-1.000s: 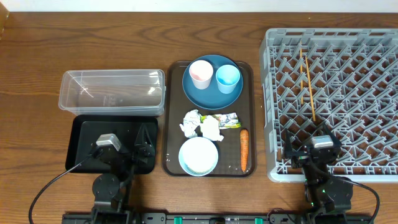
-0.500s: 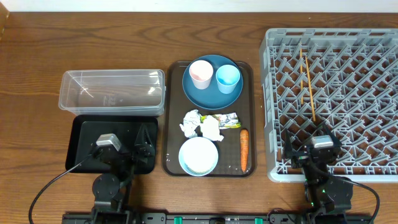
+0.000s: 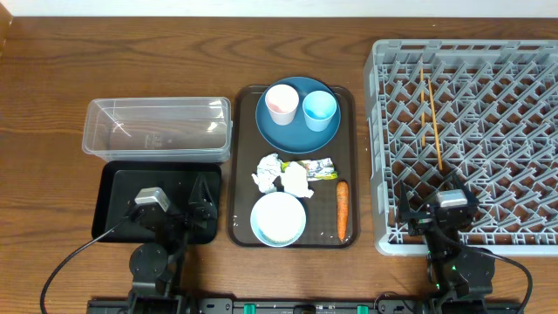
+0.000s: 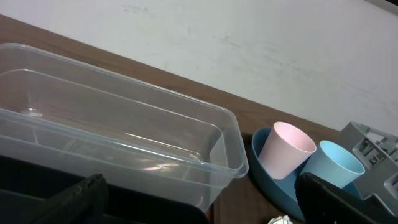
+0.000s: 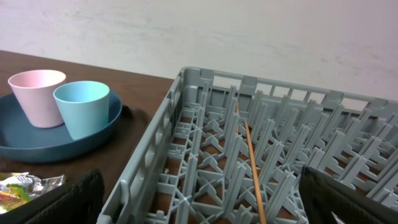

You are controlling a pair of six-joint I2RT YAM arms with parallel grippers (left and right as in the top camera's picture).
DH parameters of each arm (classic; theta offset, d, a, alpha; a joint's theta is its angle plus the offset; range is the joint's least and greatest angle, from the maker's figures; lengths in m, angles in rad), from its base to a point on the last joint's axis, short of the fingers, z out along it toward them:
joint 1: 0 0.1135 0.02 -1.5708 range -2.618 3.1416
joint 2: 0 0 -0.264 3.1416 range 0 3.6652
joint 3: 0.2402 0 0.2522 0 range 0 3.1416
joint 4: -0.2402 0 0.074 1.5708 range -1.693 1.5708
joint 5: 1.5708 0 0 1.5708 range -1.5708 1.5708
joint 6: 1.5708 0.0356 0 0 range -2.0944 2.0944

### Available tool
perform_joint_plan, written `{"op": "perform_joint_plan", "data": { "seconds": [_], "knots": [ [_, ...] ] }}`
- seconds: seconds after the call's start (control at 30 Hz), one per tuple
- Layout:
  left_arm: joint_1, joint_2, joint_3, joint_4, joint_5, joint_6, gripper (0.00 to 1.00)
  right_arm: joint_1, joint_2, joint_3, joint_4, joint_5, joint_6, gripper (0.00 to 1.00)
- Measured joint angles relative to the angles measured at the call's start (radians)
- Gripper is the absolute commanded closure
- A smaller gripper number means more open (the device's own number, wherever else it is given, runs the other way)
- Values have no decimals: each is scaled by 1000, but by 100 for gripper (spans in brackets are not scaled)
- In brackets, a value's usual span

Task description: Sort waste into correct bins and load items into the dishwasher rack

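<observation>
Left gripper [image 4: 205, 204]: jaws spread wide, empty, over black tray [image 3: 118, 187], with clear tub [image 3: 157, 128] just ahead. Right gripper [image 5: 202, 199]: jaws spread wide, empty, at near edge of dishwasher rack [image 3: 506, 105]. Between them, on brown serving tray [image 3: 244, 179]: blue plate [image 3: 295, 136] bearing pink cup [image 3: 282, 103] and light blue cup [image 3: 319, 110]; paper wads [image 3: 268, 171]; wrapper [image 3: 319, 166]; carrot [image 3: 343, 209]; bowl [image 3: 278, 218].

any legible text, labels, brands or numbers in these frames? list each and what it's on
None can be read in any view.
green-yellow wrapper: printed pattern, too small and blurred to read.
clear tub: faint moulded marks on its floor, not legible.
pink cup, light blue cup, blue plate, dishwasher rack: no markings visible.
</observation>
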Motion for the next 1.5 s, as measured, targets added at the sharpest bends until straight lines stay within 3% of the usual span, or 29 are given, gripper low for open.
{"op": "perform_joint_plan", "data": {
  "seconds": [0.83,1.1,1.27,1.5],
  "knots": [
    [0,0,14,-34,18,-10,2,0,0,0,0,0,0,1],
    [0,8,161,-357,26,-88,2,0,0,0,0,0,0,1],
    [0,89,424,-602,27,-106,2,0,0,0,0,0,0,1],
    [0,346,813,-962,71,-109,2,0,0,0,0,0,0,1]
  ]
}}
